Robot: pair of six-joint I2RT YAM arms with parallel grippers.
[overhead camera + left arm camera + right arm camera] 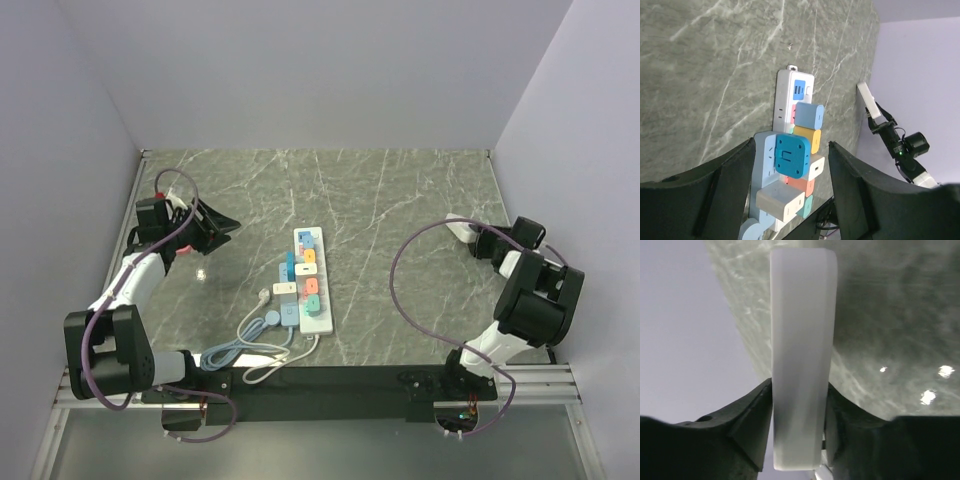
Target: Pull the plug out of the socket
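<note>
The socket (309, 236) is a long white strip lying in the middle of the marble table, also seen in the left wrist view (785, 95). Several coloured plugs sit in it, among them a blue square plug (790, 155), a yellow one (807, 137) and a white cube (780, 200). My left gripper (218, 230) hangs open to the left of the strip, apart from it, with nothing between its fingers (730, 175). My right gripper (472, 237) is at the far right of the table, shut on a white plug (802, 340) that sticks out past its fingertips (457, 226).
White and light blue cords (262, 345) loop from the strip's near end toward the black base rail (330, 385). A round light blue plug (272, 318) lies beside the strip. Lilac walls enclose the table on three sides.
</note>
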